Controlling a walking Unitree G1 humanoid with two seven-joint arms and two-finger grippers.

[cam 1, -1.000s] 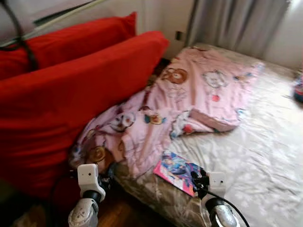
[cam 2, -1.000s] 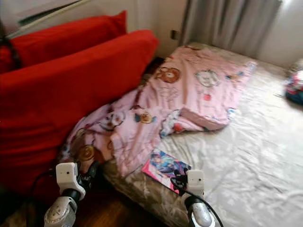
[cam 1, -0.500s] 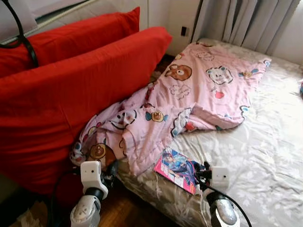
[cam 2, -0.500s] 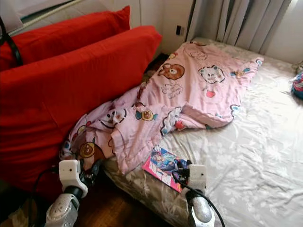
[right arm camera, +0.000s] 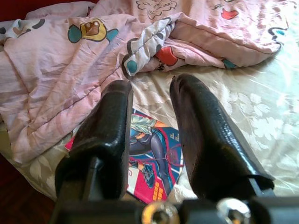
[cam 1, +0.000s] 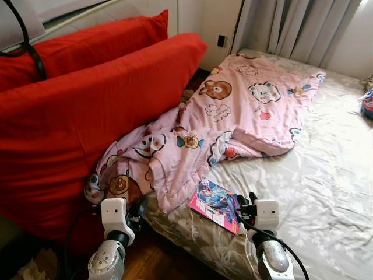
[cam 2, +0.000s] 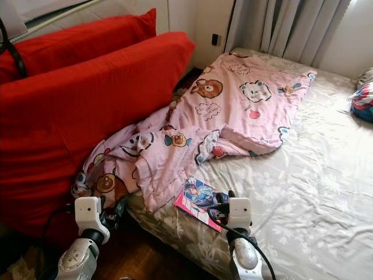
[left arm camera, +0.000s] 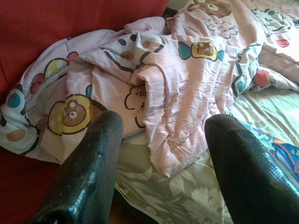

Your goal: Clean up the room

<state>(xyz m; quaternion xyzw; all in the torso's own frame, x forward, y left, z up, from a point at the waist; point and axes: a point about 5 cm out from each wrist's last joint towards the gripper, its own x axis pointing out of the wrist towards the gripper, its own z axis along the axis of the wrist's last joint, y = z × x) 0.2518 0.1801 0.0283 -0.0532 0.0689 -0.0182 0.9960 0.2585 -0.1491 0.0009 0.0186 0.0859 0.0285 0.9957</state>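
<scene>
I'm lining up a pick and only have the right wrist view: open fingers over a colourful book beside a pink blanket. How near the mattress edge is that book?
Observer: The book lies at the near edge of the bed, just ahead of the right gripper.
Operator: Where is the other arm?
Observer: The left gripper hangs open, off the mattress, by the blanket spilling toward the red cushions.
Operator: Anything else lying on the bed?
Observer: Yes, a blue and red item at the far right edge; too cropped to identify.
</scene>
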